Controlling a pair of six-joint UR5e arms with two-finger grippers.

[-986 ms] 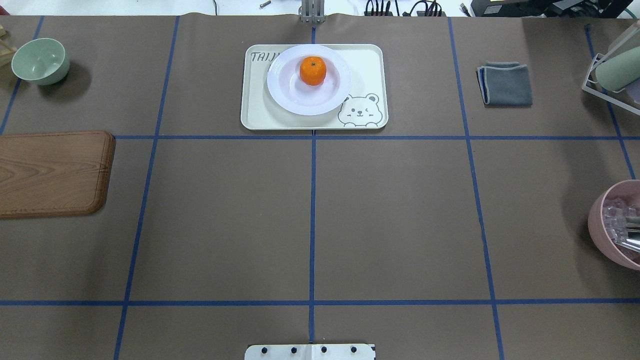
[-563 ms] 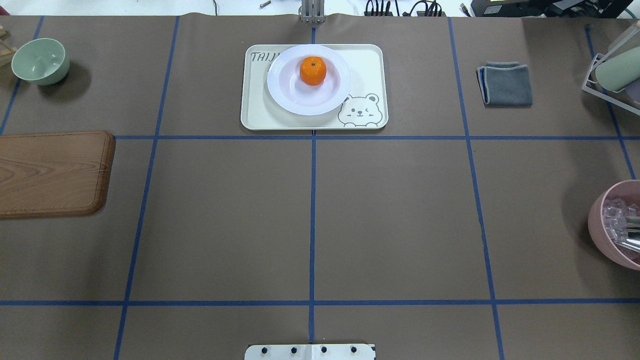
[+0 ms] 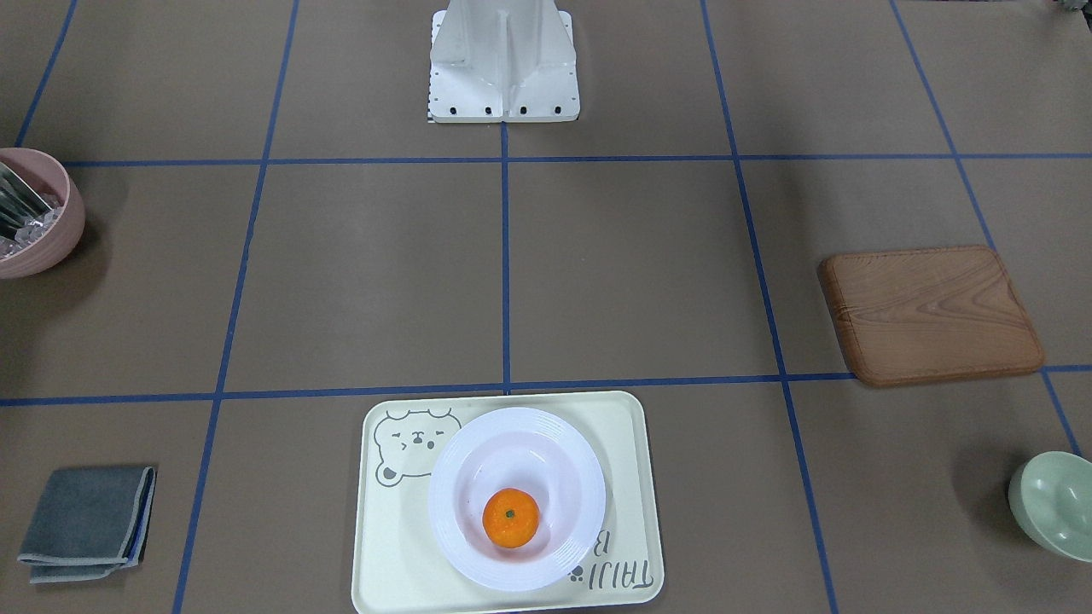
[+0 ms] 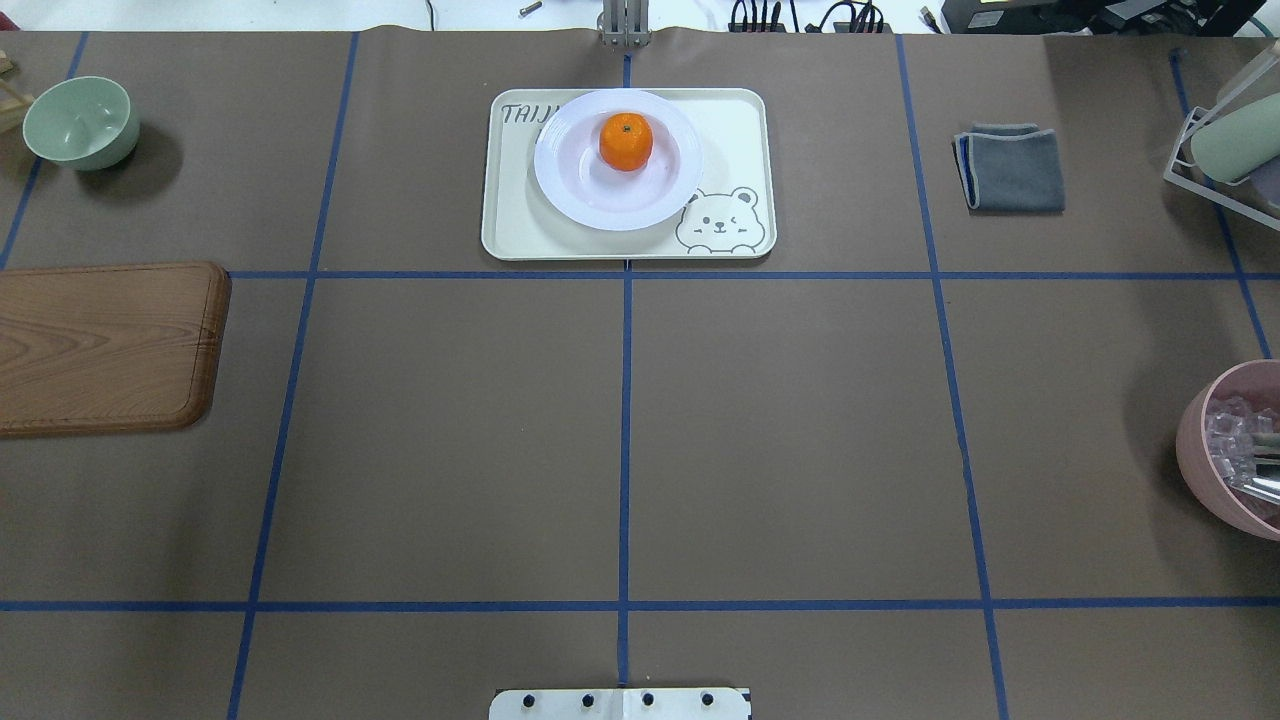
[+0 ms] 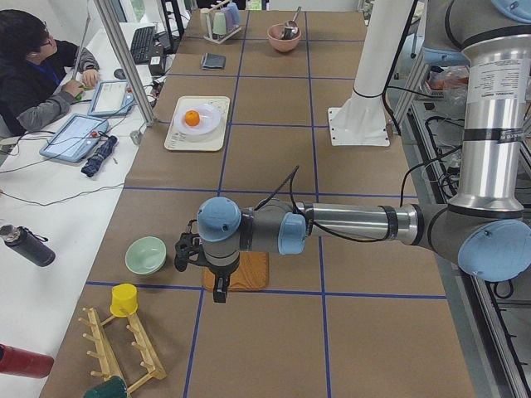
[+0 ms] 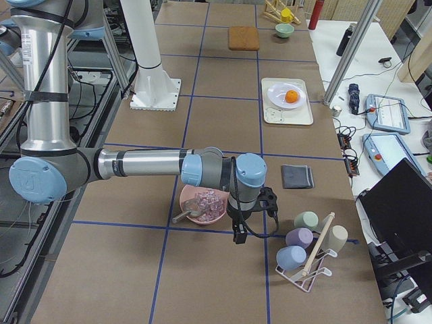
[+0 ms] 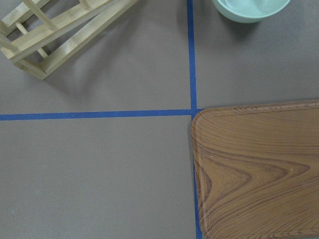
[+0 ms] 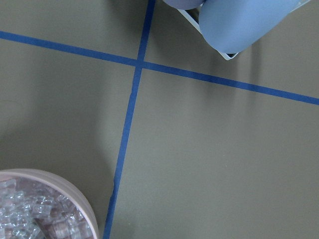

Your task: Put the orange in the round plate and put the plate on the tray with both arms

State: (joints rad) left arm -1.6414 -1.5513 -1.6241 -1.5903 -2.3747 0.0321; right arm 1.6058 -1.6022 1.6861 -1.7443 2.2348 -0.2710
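The orange point(image 4: 626, 141) lies in the white round plate point(image 4: 580, 195), which stands on the cream tray point(image 4: 735, 130) at the table's far middle. The front-facing view shows the same: orange point(image 3: 510, 517), plate point(image 3: 461, 503), tray point(image 3: 384, 546). Neither gripper is near them. The left gripper point(image 5: 219, 292) hangs over the wooden board's end, seen only in the exterior left view. The right gripper point(image 6: 238, 234) hangs beside the pink bowl, seen only in the exterior right view. Both are open.
A wooden board point(image 4: 100, 345) and a pale green bowl point(image 4: 80, 122) sit on the left. On the right are a folded grey cloth point(image 4: 1012, 168), a cup rack point(image 4: 1235, 140) and a pink bowl point(image 4: 1205, 450) of clear cubes. A person point(image 5: 33, 66) sits beyond the table's far edge.
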